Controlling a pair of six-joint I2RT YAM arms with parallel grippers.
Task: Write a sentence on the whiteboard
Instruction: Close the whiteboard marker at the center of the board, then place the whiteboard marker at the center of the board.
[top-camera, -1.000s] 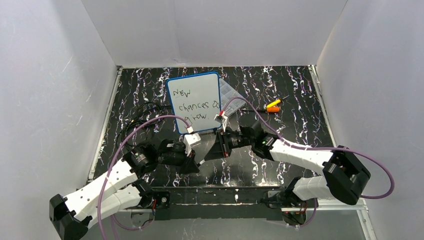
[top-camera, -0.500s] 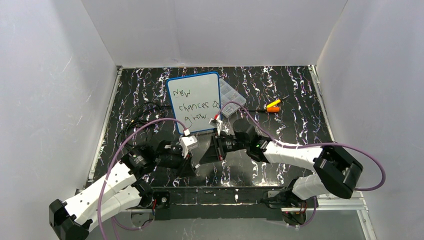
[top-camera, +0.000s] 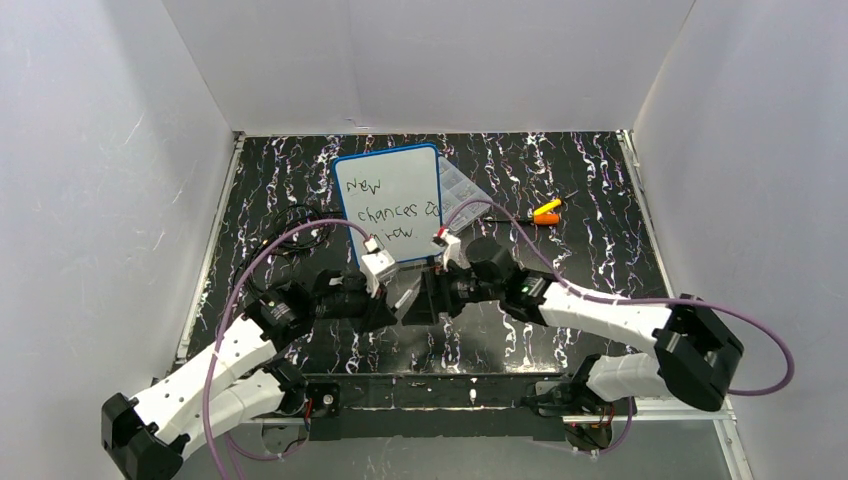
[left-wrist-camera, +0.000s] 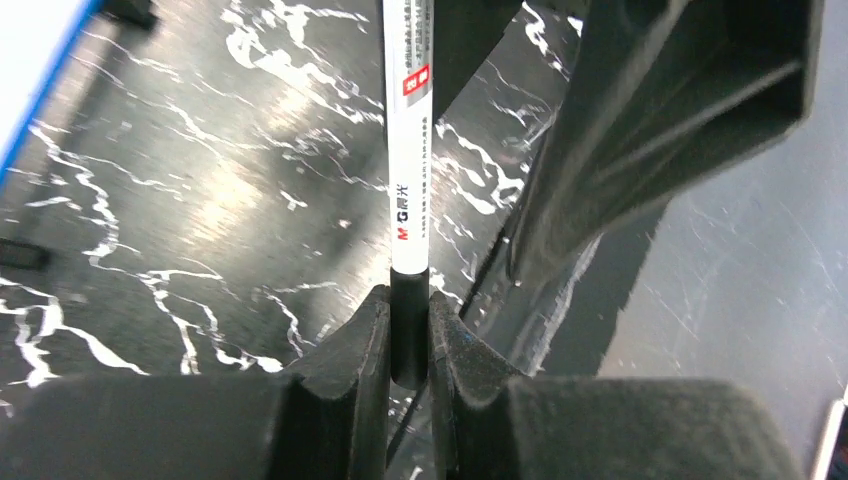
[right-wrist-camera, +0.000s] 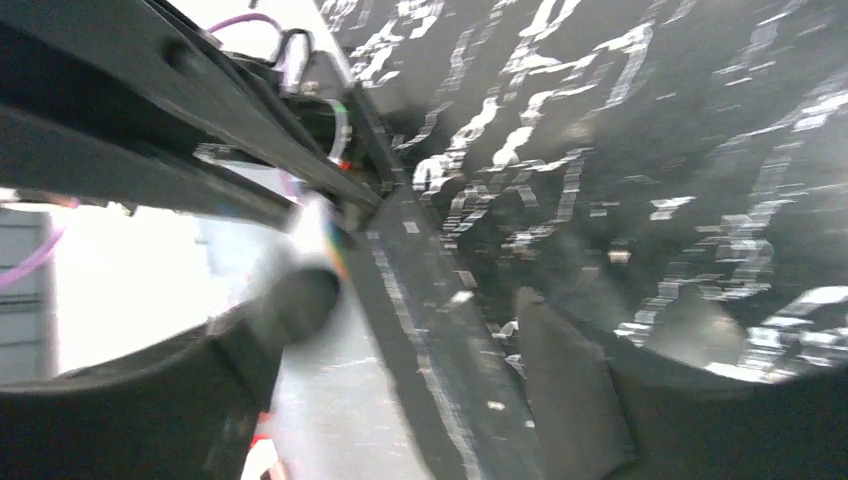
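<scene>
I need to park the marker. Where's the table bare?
Bare: right side of the table, between the orange tool and the wall; and the far-left corner, beyond the cable coil, left of the whiteboard. Crowded: the middle, around the left arm and right arm.

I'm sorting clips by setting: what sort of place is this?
Probably a lab robot test cell, not a home: plain white panels enclose a black marbled tabletop, the left arm and right arm are bolted at its near edge, and a whiteboard lies on it as a prop.
</scene>
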